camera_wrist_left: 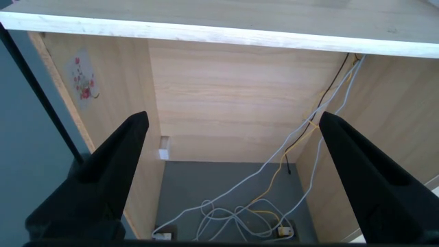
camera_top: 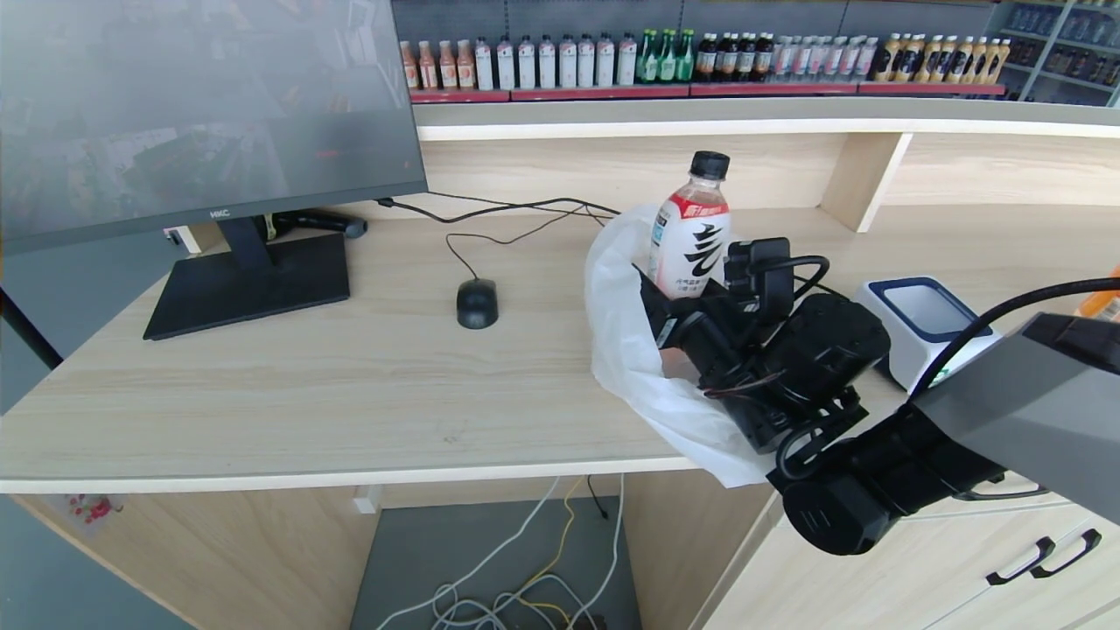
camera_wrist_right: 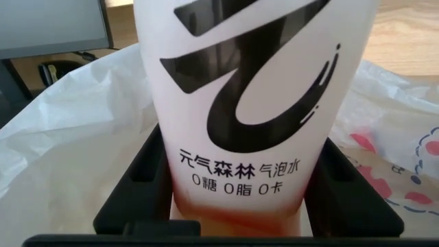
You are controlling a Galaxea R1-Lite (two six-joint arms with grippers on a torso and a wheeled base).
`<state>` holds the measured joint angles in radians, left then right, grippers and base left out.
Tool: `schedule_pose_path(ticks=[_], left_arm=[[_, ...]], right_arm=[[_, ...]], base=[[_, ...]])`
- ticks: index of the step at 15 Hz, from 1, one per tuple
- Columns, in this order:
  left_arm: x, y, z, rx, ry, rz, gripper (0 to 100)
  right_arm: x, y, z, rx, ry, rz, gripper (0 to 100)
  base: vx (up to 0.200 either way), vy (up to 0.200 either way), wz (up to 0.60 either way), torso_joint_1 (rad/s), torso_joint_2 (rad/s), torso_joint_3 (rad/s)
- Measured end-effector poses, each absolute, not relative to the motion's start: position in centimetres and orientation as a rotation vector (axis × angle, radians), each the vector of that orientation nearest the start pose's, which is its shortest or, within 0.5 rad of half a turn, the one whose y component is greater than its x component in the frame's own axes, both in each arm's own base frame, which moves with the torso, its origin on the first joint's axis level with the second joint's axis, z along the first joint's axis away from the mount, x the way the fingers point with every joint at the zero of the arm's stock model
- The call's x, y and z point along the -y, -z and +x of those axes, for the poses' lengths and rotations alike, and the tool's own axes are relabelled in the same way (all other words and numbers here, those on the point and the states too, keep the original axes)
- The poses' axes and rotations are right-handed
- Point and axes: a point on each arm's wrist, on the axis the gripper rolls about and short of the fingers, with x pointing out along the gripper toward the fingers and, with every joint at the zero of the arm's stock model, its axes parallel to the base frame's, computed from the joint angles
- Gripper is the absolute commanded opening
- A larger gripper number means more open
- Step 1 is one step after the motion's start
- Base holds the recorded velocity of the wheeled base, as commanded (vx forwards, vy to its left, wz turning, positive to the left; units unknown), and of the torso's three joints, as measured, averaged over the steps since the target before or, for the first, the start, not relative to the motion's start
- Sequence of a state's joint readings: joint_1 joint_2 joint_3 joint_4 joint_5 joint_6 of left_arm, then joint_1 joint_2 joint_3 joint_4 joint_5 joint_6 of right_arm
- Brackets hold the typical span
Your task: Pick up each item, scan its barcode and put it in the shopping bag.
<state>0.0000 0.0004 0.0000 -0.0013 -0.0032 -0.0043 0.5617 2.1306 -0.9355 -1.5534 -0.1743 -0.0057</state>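
Note:
My right gripper is shut on a drink bottle with a white label and black cap, held upright over the open mouth of the white shopping bag on the counter. Seen from the right wrist, the bottle sits between the two black fingers, with the bag spread out beneath and behind it. A white and blue barcode scanner stands on the counter just right of that arm. My left gripper hangs open below the counter edge, with nothing between its fingers.
A monitor on a black stand occupies the counter's back left, with a black mouse and cables near the middle. Shelves of bottles line the wall behind. Loose cables lie on the floor under the counter.

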Motion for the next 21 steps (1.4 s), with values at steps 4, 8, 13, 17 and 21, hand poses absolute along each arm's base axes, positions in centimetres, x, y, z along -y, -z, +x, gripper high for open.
schedule_pose_path(ticks=[4, 8, 13, 17, 21], left_arm=[[0.0, -7.6, -2.3, 0.001, 0.003, -0.004, 100], [0.0, -7.6, -2.3, 0.001, 0.003, -0.003, 100], [0.0, -7.6, -2.3, 0.001, 0.003, -0.003, 100], [0.0, -7.6, -2.3, 0.001, 0.003, -0.004, 100], [0.0, -7.6, -2.3, 0.001, 0.003, -0.004, 100]], right_arm=[[-20.8, -15.4, 32.6, 0.328, -0.398, 0.123, 0], [-21.4, -15.4, 32.2, 0.33, -0.417, 0.128, 0], [-21.3, -15.4, 32.2, 0.331, -0.416, 0.127, 100], [-21.2, -15.3, 32.2, 0.327, -0.414, 0.128, 100], [-21.1, -15.3, 32.1, 0.328, -0.414, 0.128, 100]], base=[[0.0, 0.0, 0.0, 0.0, 0.0, 0.0], [0.0, 0.0, 0.0, 0.0, 0.0, 0.0], [0.0, 0.0, 0.0, 0.0, 0.0, 0.0], [0.0, 0.0, 0.0, 0.0, 0.0, 0.0], [0.0, 0.0, 0.0, 0.0, 0.0, 0.0]])
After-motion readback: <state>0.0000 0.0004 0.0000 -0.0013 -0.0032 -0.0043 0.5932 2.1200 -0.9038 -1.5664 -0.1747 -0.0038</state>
